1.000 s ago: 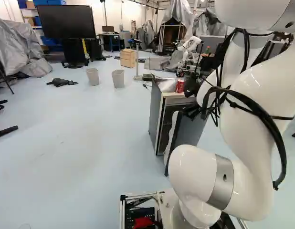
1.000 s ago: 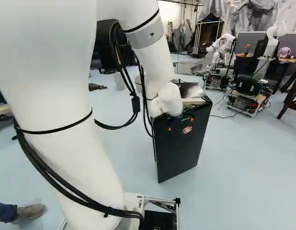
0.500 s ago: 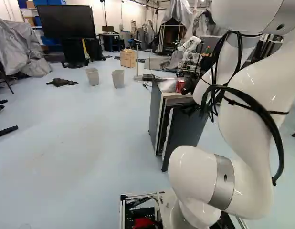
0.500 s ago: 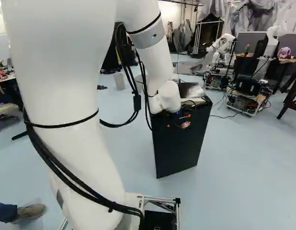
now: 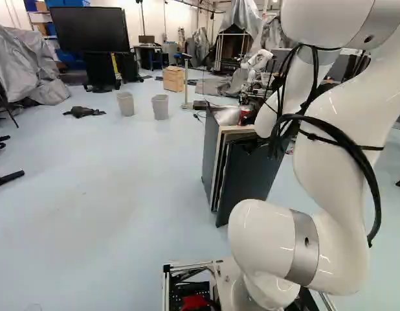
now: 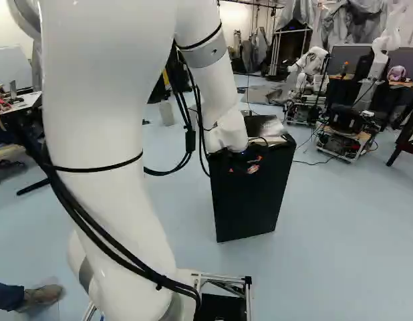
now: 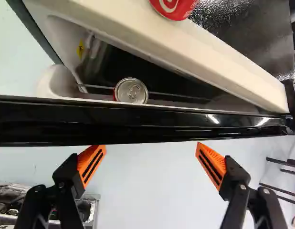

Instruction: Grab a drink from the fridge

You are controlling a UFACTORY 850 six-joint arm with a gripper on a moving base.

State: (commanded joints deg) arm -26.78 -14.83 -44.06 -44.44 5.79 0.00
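We see a small dark-grey fridge with a pale front frame [image 5: 211,146], right of centre in the left base view, its glossy black door [image 7: 138,121] ajar. Inside the door's white pocket: one silver-topped red drink can [image 7: 131,90], upright, ahead of our black gripper [image 6: 246,164], fingers spread wide, holding nothing. Second red can [image 5: 244,115] sits on the fridge top.

Robotics lab: another robot [image 6: 377,65] at one o'clock; big screen [image 5: 90,29] and grey draped sheeting [image 5: 25,61] towards eleven.
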